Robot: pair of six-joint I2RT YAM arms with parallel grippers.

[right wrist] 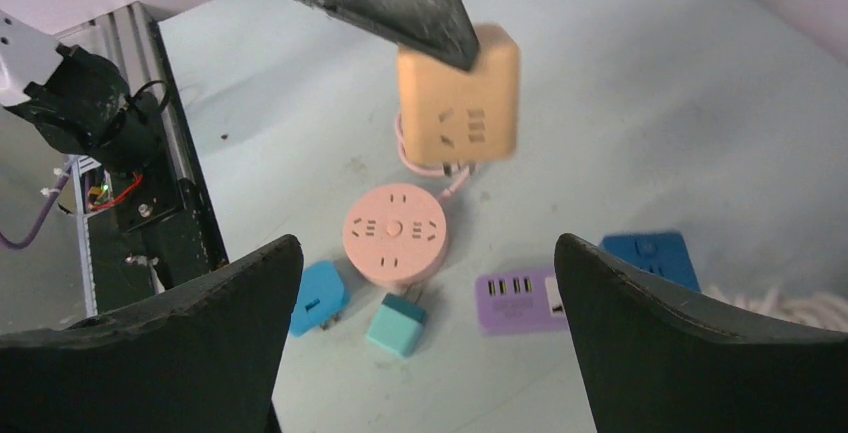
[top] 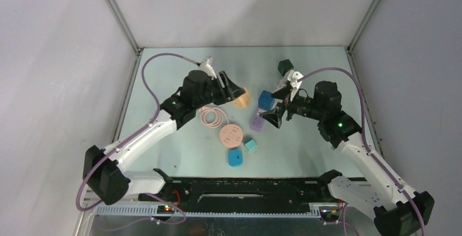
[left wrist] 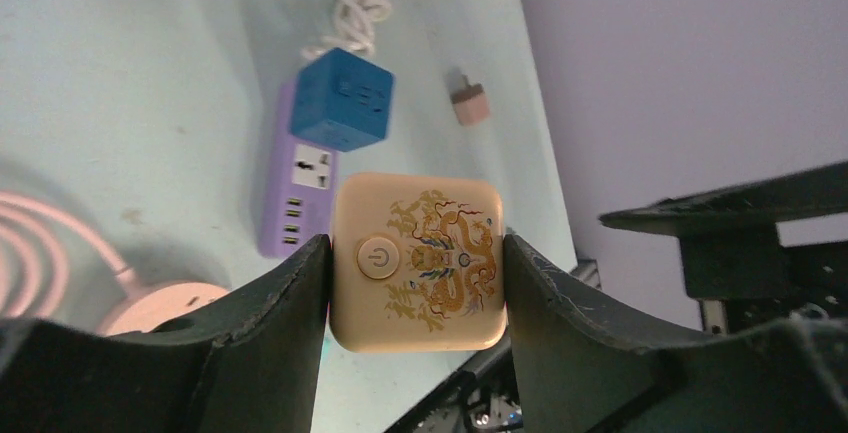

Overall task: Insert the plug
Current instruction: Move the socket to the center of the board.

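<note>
Left gripper (left wrist: 415, 253) pinches the tan cube (left wrist: 420, 293) by its sides. Right gripper (right wrist: 428, 248) is spread wide, holding nothing. Blue plug (top: 235, 157) and teal plug (top: 250, 145) lie on the table (top: 180, 154), lower centre, just beside the pink socket (top: 230, 135).

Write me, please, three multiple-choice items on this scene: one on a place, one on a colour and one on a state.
1. Where is the cream plastic cube socket with the gold dragon print?
A. in the right arm's jaws
B. in the left arm's jaws
C. lying loose, unheld
2. What colour is the round flat socket disc?
A. pink
B. green
C. black
3. How do the right arm's jaws stand?
A. shut on a plug
B. shut on nothing
C. open, holding nothing
Answers: 1 B, the left wrist view shows the jaws pressing its two sides; 2 A, it is pink in the top and right wrist views; 3 C, the right wrist view shows them wide apart, gripping nothing.
</note>
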